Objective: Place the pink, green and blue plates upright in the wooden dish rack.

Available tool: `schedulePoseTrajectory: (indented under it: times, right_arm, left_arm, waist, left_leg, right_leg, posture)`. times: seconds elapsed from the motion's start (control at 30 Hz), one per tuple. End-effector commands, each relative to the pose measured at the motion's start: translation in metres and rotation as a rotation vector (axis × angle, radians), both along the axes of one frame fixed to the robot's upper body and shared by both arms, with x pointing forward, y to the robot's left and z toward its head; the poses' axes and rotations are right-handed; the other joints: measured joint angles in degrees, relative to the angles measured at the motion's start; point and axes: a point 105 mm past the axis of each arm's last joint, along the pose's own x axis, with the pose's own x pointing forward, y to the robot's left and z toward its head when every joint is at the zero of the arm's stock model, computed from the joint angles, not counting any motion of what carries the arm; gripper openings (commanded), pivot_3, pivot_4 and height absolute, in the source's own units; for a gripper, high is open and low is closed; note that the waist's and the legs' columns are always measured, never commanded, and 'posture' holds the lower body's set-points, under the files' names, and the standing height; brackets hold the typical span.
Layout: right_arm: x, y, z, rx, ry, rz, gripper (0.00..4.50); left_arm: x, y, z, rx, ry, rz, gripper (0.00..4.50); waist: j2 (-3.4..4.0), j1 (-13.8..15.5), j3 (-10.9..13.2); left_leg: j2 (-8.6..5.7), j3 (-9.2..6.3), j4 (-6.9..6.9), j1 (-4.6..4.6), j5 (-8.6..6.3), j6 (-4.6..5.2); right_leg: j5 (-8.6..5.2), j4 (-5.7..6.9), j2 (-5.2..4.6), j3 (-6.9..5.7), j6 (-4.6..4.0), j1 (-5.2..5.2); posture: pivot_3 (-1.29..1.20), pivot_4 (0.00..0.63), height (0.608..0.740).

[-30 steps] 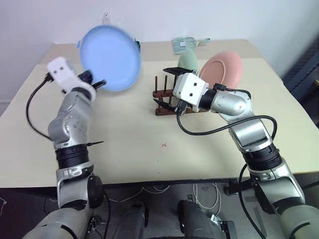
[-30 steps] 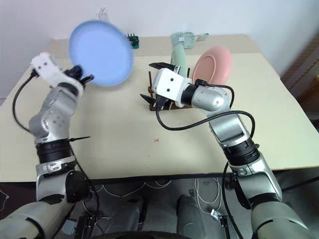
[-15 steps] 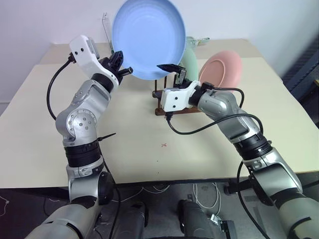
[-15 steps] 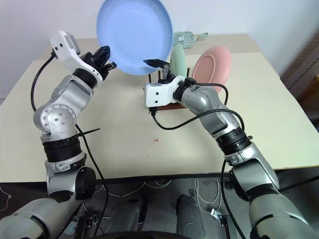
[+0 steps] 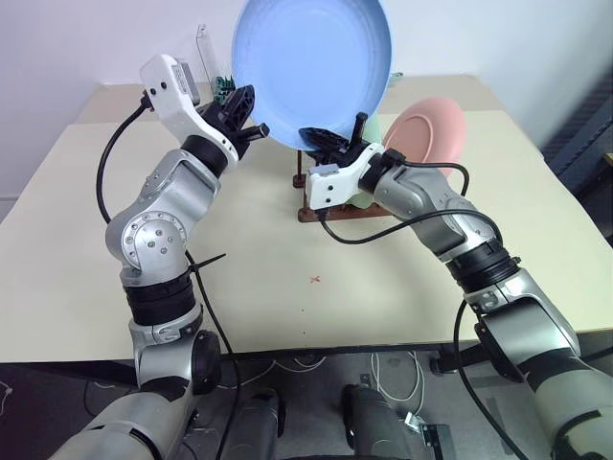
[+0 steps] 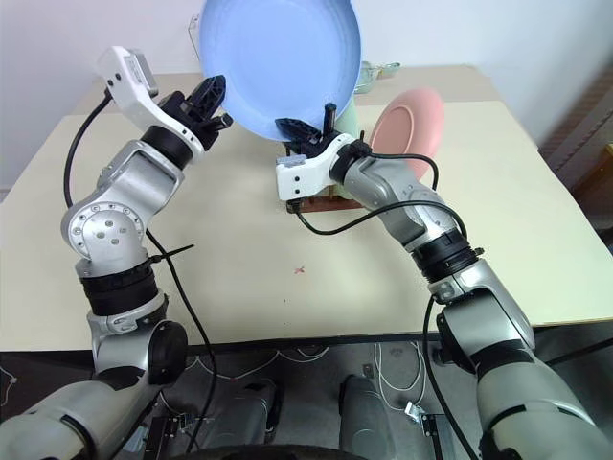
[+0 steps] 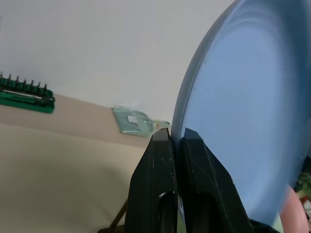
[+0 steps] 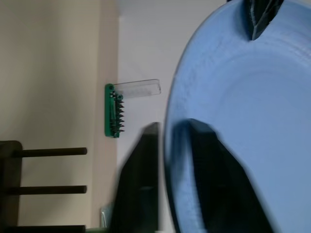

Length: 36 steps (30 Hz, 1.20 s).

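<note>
The round, light blue matte plate (image 5: 311, 67) was held high in the air above the beige bench (image 5: 249, 278), with its face turned to the camera and almost upright. The left end effector (image 5: 251, 115) was closed on the lower left edge of this plate; the left wrist view showed its two black fingers (image 7: 160, 184) pinching the rim between them. The right end effector (image 5: 337, 139) was at the lower right edge of the same plate, and in the right wrist view its fingers (image 8: 209, 160) stood on both sides of the rim, still closing on it. So only the left arm had the plate firmly at this moment.

The small dark reddish-brown wooden dish rack (image 5: 316, 206) stood on the bench just below and a little behind the right end effector. The pale mint green plate (image 6: 350, 113) and the salmon pink round plate (image 5: 426, 132) already stood upright in it, the pink one farthest to the right.

I judge that the coming move depends on this: the free pegs lay almost directly under the blue plate, on the left side of the green plate, and the right arm was nearer to them. The rack's long axis ran left to right, so the plate should go down across it, parallel to the other two.
</note>
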Motion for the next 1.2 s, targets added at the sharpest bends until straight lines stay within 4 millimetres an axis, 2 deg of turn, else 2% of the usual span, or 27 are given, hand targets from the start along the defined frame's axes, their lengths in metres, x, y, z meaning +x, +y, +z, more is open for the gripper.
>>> schedulePoseTrajectory:
  times: [0.03, 0.1, 0.2, 0.33, 0.47, 0.6, 0.67, 0.73, 0.8, 0.87, 0.97, 1.07, 1.17, 1.2]
  right_arm:
    - [0.0, 0.0, 0.016, 0.018, -0.042, -0.007, 0.01]
    - [-0.001, 0.0, 0.015, 0.018, -0.037, 0.002, 0.0]
    - [-0.003, 0.002, 0.015, 0.044, -0.015, 0.016, 0.0]
    - [-0.004, 0.004, 0.016, 0.058, -0.002, 0.032, 0.0]
    - [-0.009, 0.007, 0.021, 0.115, 0.026, 0.073, 0.0]
    - [-0.021, 0.013, 0.041, 0.28, 0.105, 0.171, 0.0]
    - [-0.036, 0.02, 0.056, 0.418, 0.206, 0.29, 0.0]
    - [-0.05, 0.023, 0.069, 0.571, 0.342, 0.415, 0.0]
    - [-0.065, 0.028, 0.077, 0.716, 0.549, 0.556, 0.0]
    - [-0.078, 0.031, 0.082, 0.809, 0.708, 0.668, 0.0]
    - [-0.086, 0.028, 0.089, 0.984, 0.975, 0.781, 0.0]
    - [-0.086, 0.028, 0.077, 1.031, 1.175, 0.781, 0.0]
    - [-0.08, 0.025, 0.071, 1.069, 1.248, 0.737, 0.0]
    - [-0.068, 0.018, 0.072, 1.187, 1.306, 0.715, 0.0]
  left_arm:
    - [-0.015, -0.006, 0.024, -0.072, -0.12, -0.071, 0.32]
    - [-0.017, 0.004, 0.033, -0.139, -0.164, -0.049, 0.97]
    - [-0.013, 0.03, 0.042, -0.27, -0.187, 0.04, 2.41]
    - [-0.011, 0.069, 0.051, -0.321, -0.241, 0.174, 2.41]
    - [-0.009, 0.11, 0.048, -0.233, -0.251, 0.336, 2.41]
    - [-0.006, 0.133, 0.024, 0.016, -0.217, 0.458, 2.41]
    - [-0.003, 0.141, -0.01, 0.11, -0.133, 0.477, 2.41]
    - [0.0, 0.137, -0.043, 0.177, -0.048, 0.449, 2.41]
    - [0.0, 0.12, -0.068, 0.226, -0.005, 0.364, 2.41]
    - [-0.004, 0.093, -0.086, 0.338, 0.003, 0.248, 2.41]
    - [-0.019, 0.048, -0.118, 0.475, 0.034, 0.011, 2.41]
    - [-0.034, 0.027, -0.13, 0.465, 0.046, -0.14, 2.41]
    - [-0.041, 0.018, -0.134, 0.486, 0.047, -0.203, 2.41]
    - [-0.045, 0.012, -0.135, 0.496, 0.042, -0.246, 2.41]
  waist:
    - [0.01, 0.02, 0.01]
    - [0.0, 0.06, 0.01]
    - [0.0, -0.03, 0.01]
    - [0.0, -0.19, 0.01]
    - [0.0, -0.12, 0.01]
    - [0.01, -0.24, 0.02]
    - [0.04, -0.21, 0.02]
    - [0.04, -0.13, 0.02]
    - [0.04, -0.11, 0.02]
    - [0.04, 0.08, 0.02]
    - [0.08, 0.15, 0.03]
    - [0.11, 0.02, 0.02]
    - [0.22, -0.25, 0.03]
    - [0.26, -0.27, 0.05]
  left_leg:
    - [0.0, 0.0, 0.01, 0.0, 0.0, 0.0]
    - [-0.01, 0.0, 0.01, 0.0, 0.0, 0.0]
    - [0.0, 0.0, 0.01, 0.0, 0.0, 0.0]
    - [0.01, 0.02, -0.01, 0.02, 0.0, 0.0]
    - [0.01, 0.02, -0.01, 0.02, 0.0, 0.0]
    - [0.01, 0.02, -0.05, 0.02, 0.0, 0.0]
    - [0.01, 0.01, -0.06, 0.02, 0.0, 0.0]
    - [0.01, -0.02, -0.05, 0.03, -0.01, 0.02]
    - [0.01, -0.1, -0.04, 0.02, -0.07, 0.13]
    - [0.01, -0.17, -0.04, 0.0, -0.14, 0.25]
    - [0.01, -0.22, -0.05, -0.01, -0.16, 0.28]
    - [0.02, -0.2, -0.11, 0.02, -0.17, 0.3]
    - [0.05, -0.17, -0.3, 0.06, -0.17, 0.29]
    - [0.06, -0.15, -0.33, 0.07, -0.16, 0.29]
  right_leg:
    - [0.0, -0.01, 0.0, 0.0, 0.0, 0.02]
    - [0.0, -0.02, -0.01, 0.0, 0.0, 0.03]
    - [0.0, -0.03, 0.0, 0.0, 0.0, 0.03]
    - [0.0, -0.03, 0.01, 0.01, 0.0, 0.03]
    - [0.0, -0.03, 0.02, 0.01, 0.0, 0.02]
    - [0.0, -0.03, 0.02, 0.01, -0.01, 0.02]
    - [0.01, -0.04, 0.03, 0.02, -0.01, 0.02]
    - [0.01, -0.02, 0.02, 0.02, -0.01, 0.02]
    - [0.01, -0.01, 0.03, 0.0, -0.02, 0.02]
    - [0.01, 0.0, 0.03, -0.01, -0.02, 0.02]
    - [0.04, 0.03, 0.03, -0.04, -0.08, 0.02]
    - [0.04, 0.03, 0.02, -0.03, -0.12, 0.0]
    - [0.07, 0.05, 0.05, -0.03, -0.16, -0.11]
    - [0.06, 0.08, 0.05, -0.03, -0.16, -0.15]
  posture:
    - [0.0, 0.15, 0.74]
    - [0.0, 0.15, 0.74]
    - [0.0, 0.15, 0.74]
    - [0.0, 0.15, 0.74]
    - [0.0, 0.15, 0.74]
    - [0.0, 0.15, 0.74]
    - [0.0, 0.15, 0.74]
    - [0.0, 0.15, 0.74]
    - [0.0, 0.15, 0.74]
    - [0.0, 0.15, 0.74]
    - [0.0, 0.15, 0.74]
    - [0.0, 0.15, 0.74]
    - [0.0, 0.15, 0.74]
    - [0.0, 0.15, 0.74]
